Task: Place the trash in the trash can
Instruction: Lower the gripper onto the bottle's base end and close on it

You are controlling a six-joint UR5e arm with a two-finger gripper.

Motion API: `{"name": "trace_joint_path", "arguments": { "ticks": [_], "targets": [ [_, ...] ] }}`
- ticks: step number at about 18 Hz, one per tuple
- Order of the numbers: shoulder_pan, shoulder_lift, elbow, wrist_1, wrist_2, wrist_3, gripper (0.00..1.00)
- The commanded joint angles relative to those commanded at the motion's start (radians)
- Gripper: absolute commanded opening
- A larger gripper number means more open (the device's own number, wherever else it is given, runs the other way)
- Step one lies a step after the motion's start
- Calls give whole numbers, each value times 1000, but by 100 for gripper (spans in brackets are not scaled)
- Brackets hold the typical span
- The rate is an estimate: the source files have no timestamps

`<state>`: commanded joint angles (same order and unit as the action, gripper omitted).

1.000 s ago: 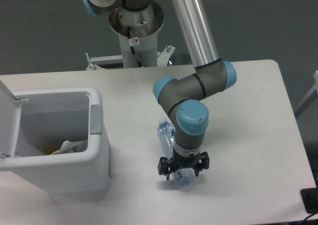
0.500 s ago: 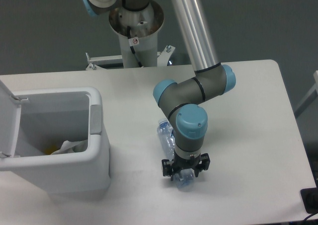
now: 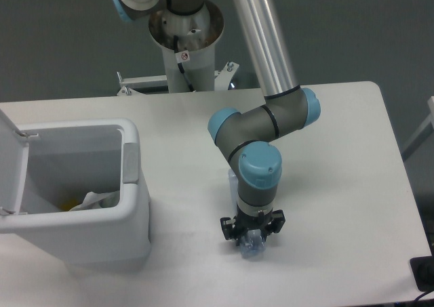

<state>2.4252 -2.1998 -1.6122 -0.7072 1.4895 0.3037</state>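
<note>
The clear bluish water bottle (image 3: 251,247) lies on the white table, mostly hidden under the arm. Its lower end pokes out below my gripper (image 3: 251,236), and a sliver of the bottle shows above beside the wrist. The gripper points straight down over the bottle with its jaws closed against the bottle's sides. The white trash can (image 3: 133,159) stands open at the left of the table. A crumpled white wrapper (image 3: 93,200) rests inside it.
The bin's hinged lid (image 3: 11,159) stands raised at the far left. The arm's base column (image 3: 184,46) rises behind the table's far edge. A dark object (image 3: 424,273) sits off the table's front right corner.
The gripper has come down over the bottle and its jaws have drawn in. The bottle has swung from slanting to lying in line under the wrist, so less of it shows.
</note>
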Motion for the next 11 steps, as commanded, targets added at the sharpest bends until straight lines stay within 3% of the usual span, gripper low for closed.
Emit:
{"name": "trace_joint_path", "arguments": {
  "ticks": [7,11],
  "targets": [
    [2,77,58,0,-17,3,66],
    [5,110,194,0,-148,-78,66]
  ]
}}
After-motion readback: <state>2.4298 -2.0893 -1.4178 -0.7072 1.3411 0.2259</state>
